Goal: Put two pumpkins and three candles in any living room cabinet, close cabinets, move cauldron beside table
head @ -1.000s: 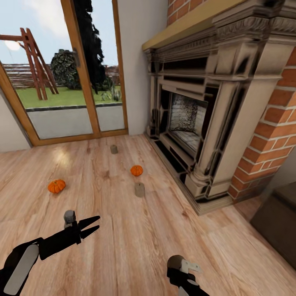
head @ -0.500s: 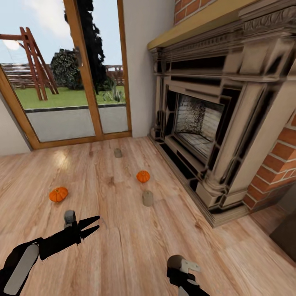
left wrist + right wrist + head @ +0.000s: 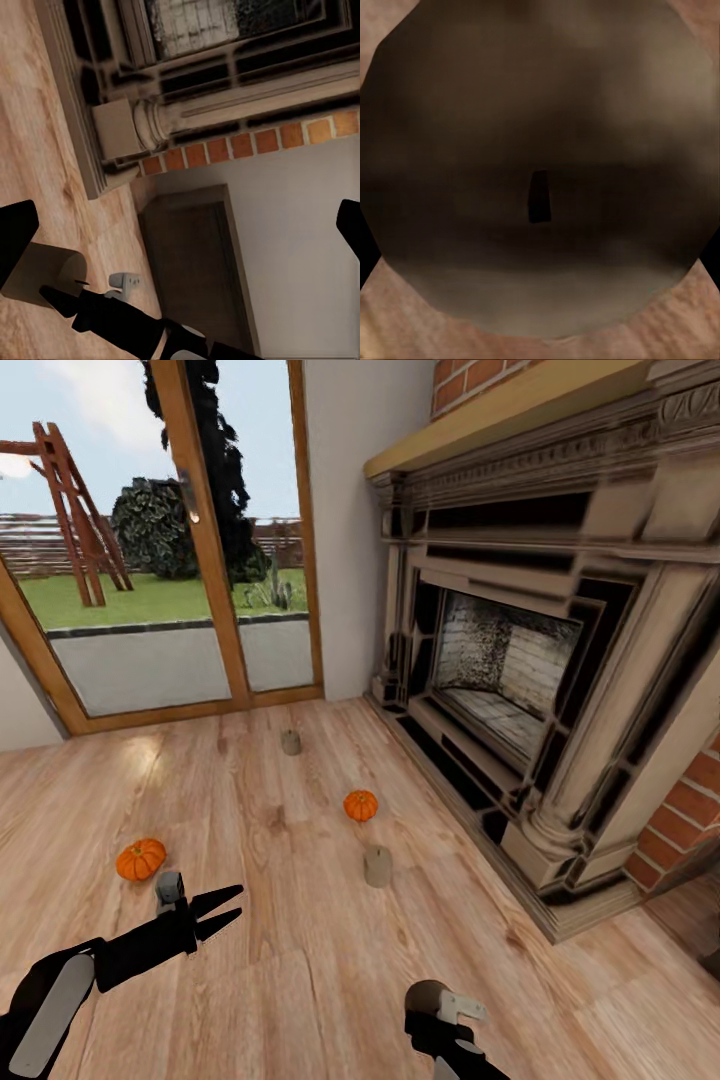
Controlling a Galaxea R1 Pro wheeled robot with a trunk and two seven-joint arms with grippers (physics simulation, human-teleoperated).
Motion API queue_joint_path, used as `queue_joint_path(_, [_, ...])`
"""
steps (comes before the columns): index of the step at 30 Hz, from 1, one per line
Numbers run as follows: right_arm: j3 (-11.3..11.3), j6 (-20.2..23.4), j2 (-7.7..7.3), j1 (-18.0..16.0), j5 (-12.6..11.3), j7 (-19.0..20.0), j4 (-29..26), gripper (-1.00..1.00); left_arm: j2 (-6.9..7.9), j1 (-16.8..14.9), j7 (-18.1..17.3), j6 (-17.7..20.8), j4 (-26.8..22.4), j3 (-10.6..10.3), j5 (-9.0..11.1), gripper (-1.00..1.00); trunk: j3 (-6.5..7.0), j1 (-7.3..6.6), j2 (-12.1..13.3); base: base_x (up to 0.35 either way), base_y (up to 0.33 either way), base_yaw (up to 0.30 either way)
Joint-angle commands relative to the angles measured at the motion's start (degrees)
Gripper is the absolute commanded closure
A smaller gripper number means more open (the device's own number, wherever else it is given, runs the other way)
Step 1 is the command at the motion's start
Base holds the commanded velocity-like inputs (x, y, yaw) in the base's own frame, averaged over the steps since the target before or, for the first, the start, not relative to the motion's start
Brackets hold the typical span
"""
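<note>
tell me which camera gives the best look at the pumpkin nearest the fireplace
The head view: the pumpkin sits whole and unobstructed on the wood floor, between two candles. The left wrist view looks at the fireplace base and a dark cabinet instead, and the right wrist view has a blurred brown round shape close up.

1. Head view bright, even daylight via glass door (image 3: pixel 170 560); pale glare patch on wood floor (image 3: pixel 300 980) just inside it.
2. Shadows faint, soft; fireplace (image 3: pixel 520 680) recesses near black.
3. Wide-angle stretch at edges: door frame and mantel lean.
4. Render slightly soft, textures smeared.
5. Left wrist view dimmer, mildly blurred, wall flat grey.
6. Right wrist view dark, w/ murky brown out-of-focus blob, no detail.
</note>
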Motion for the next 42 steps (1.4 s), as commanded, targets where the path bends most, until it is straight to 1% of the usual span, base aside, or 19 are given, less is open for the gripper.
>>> queue_joint_path(1, [0.42,-0.28,-0.01,-0.06,-0.51,0.4,0.06,1.0,0.0,-0.01,-0.23,0.2,0.02,0.05,-0.09,-1.0,-0.05,0.01,-0.02,0.262,0.237,-0.26])
queue_joint_path(4, [0.4,-0.28,-0.01,-0.06,-0.51,2.72,0.09,1.0,0.0,-0.01,-0.23,0.2,0.02,0.06,-0.17,-1.0,-0.05,0.01,-0.02,0.262,0.237,-0.279])
queue_joint_path(7, [0.39,-0.28,-0.01,-0.06,-0.56,3.76,0.1,1.0,0.0,-0.01,-0.23,0.2,0.02,0.05,-0.29,-1.0,-0.05,0.01,-0.02,0.262,0.237,-0.29])
queue_joint_path(16, [0.32,-0.23,-0.01,-0.06,-0.8,4.13,0.09,1.0,0.0,-0.01,-0.23,0.2,0.02,0.05,-0.4,-1.0,-0.05,0.01,-0.02,0.19,0.25,-0.294])
queue_joint_path(20, [0.1,1.16,0.12,-0.06,-1.03,4.06,0.03,1.0,0.0,-0.01,-0.22,0.2,0.02,0.05,-0.62,-1.0,-0.05,0.01,-0.02,0.109,0.263,-0.295])
queue_joint_path(21, [0.02,2.21,0.1,-0.06,-1.06,4.05,0.02,1.0,0.0,-0.01,-0.22,0.2,0.02,0.05,-0.64,-1.0,-0.05,0.01,-0.02,0.102,0.263,-0.295])
queue_joint_path(23, [-0.27,7.67,0.07,-0.06,-1.16,4.06,-0.29,1.0,0.0,-0.01,-0.23,0.2,0.02,0.05,-0.73,-1.0,-0.02,0.01,-0.02,0.099,0.262,-0.29])
queue_joint_path(25, [-0.45,14.03,0.02,-0.06,-1.24,4.1,-2.87,1.0,0.0,-0.01,-0.23,0.2,0.02,0.05,-0.81,-1.0,0.04,0.01,-0.02,0.098,0.261,-0.279])
queue_joint_path(27, [-0.57,20.66,0.05,-0.07,-1.36,4.11,-9.59,1.0,0.0,-0.01,-0.23,0.2,0.02,0.05,-0.84,-1.0,0.13,0.01,-0.02,0.098,0.259,-0.266])
queue_joint_path(28, [-0.62,25.86,-0.11,-0.03,-1.54,4.12,-17.1,1.0,0.02,-0.01,-0.23,0.2,0.02,0.06,-0.87,-1.0,0.18,0.01,-0.02,0.098,0.257,-0.259])
queue_joint_path(29, [-0.63,27.68,-0.34,0.03,-1.65,4.12,-19.67,1.0,0.03,-0.01,-0.23,0.2,0.02,0.07,-0.88,-1.0,0.23,0.01,-0.02,0.098,0.255,-0.258])
queue_joint_path(32, [-1.38,38.01,-3.66,0.2,-4.03,4.06,-34.68,1.0,0.08,-0.01,-0.19,0.2,0.02,0.08,-0.93,-1.0,0.38,0.01,-0.02,0.098,0.243,-0.256])
queue_joint_path(33, [-2.96,41.38,-5.59,0.2,-6.5,4.05,-40.62,1.0,0.08,-0.01,-0.17,0.2,0.02,0.08,-0.94,-1.0,0.43,0.01,-0.02,0.097,0.228,-0.255])
queue_joint_path(34, [-4.05,43.14,-6.91,0.2,-8.25,4.04,-43.61,1.0,0.09,-0.01,-0.16,0.2,0.02,0.09,-0.94,-1.0,0.48,0.01,-0.02,0.097,0.223,-0.255])
queue_joint_path(35, [-5.13,45.41,-8.91,0.21,-10.93,4.13,-46.43,1.0,0.09,-0.01,-0.15,0.2,0.02,0.11,-0.94,-1.0,0.53,0.01,-0.02,0.097,0.215,-0.255])
queue_joint_path(37, [-5.82,47.01,-11.15,0.27,-14.19,4.45,-47.91,1.0,0.09,-0.01,-0.14,0.2,0.02,0.13,-0.95,-1.0,0.64,0.01,-0.02,0.098,0.207,-0.255])
queue_joint_path(39, [-6.1,47.58,-12.77,0.38,-16.55,5.96,-47.89,1.0,0.09,-0.01,-0.11,0.2,0.02,0.13,-0.95,-1.0,0.74,0.01,-0.02,0.112,0.18,-0.255])
queue_joint_path(40, [-6.18,47.72,-13.35,0.41,-17.2,7.34,-47.56,1.0,0.09,-0.01,-0.09,0.2,0.02,0.13,-0.96,-1.0,0.79,0.01,-0.02,0.125,0.152,-0.255])
queue_joint_path(42, [-6.33,47.89,-14.35,0.45,-17.73,12.43,-45.99,1.0,0.09,-0.01,-0.06,0.2,0.02,0.11,-1.01,-1.0,0.9,0.01,-0.02,0.134,0.089,-0.255])
